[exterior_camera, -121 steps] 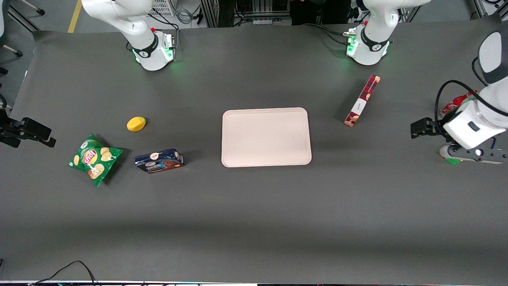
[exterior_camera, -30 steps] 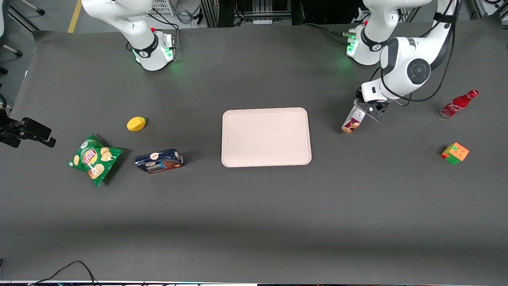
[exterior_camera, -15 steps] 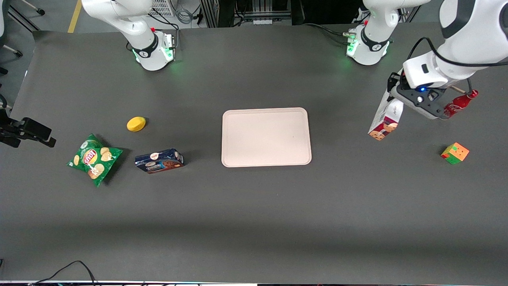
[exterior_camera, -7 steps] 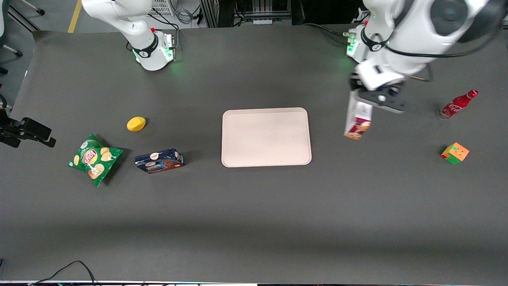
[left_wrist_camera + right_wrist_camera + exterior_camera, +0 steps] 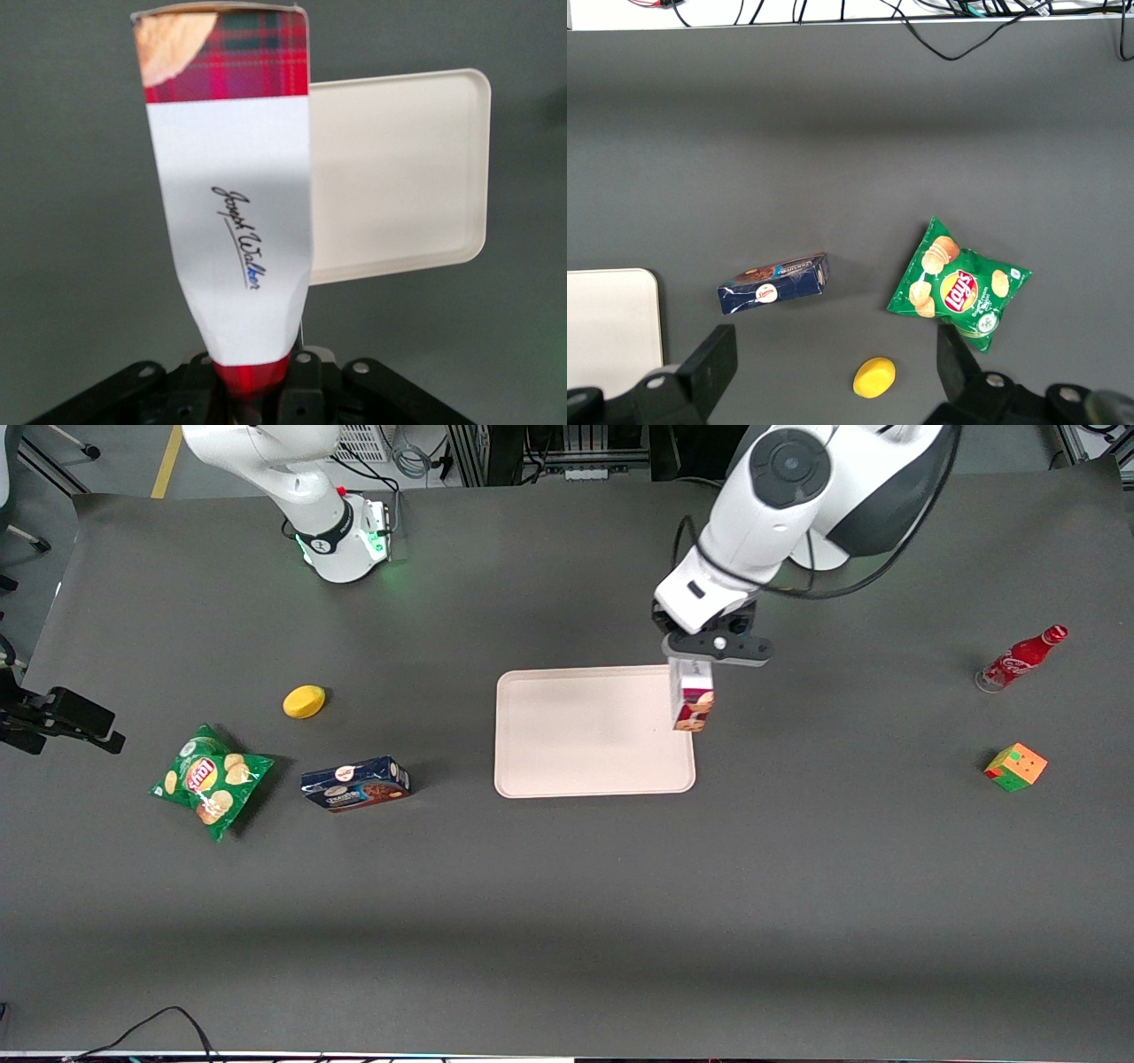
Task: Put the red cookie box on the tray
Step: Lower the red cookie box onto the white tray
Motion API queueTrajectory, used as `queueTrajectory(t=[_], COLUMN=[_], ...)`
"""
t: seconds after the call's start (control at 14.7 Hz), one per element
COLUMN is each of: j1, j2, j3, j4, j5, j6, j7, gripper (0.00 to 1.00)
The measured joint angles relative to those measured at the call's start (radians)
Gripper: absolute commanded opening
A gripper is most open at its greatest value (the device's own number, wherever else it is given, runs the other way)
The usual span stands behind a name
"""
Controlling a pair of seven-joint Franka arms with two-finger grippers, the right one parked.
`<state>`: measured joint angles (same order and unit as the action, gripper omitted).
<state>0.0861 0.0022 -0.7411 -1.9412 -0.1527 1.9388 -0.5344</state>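
Observation:
The red cookie box hangs end-down from my left gripper, which is shut on its upper part, in the air over the edge of the tray nearest the working arm's end. In the left wrist view the red cookie box shows its white label band and tartan end, pinched at its base by my gripper. The pale tray lies flat below, beside the box.
A red soda bottle and a coloured cube lie toward the working arm's end. A dark blue cookie box, a green chip bag and a yellow lemon lie toward the parked arm's end.
The gripper has carried the box sideways from over bare table to over the tray's edge. Earlier it lifted the box off the table.

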Motion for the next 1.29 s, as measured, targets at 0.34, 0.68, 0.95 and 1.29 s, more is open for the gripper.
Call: queueTrajectory(t=[0.34,0.68,0.95,1.29], j1=[-0.006,-0.024,-0.040,-0.042], j2=[0.090,0.253,0.372,0.463], j3=[-0.038,-0.043,-0.044,-0.041], j4=[-0.196,-0.226,-0.224,-0.221], j5=[0.099,0.305,0.452,0.507], j6=[0.325,0.452,0.505,0.514], j7=[-0.090,-0.325,-0.407,-0.449], gripper=[0.00,0.00,0.00,0.00])
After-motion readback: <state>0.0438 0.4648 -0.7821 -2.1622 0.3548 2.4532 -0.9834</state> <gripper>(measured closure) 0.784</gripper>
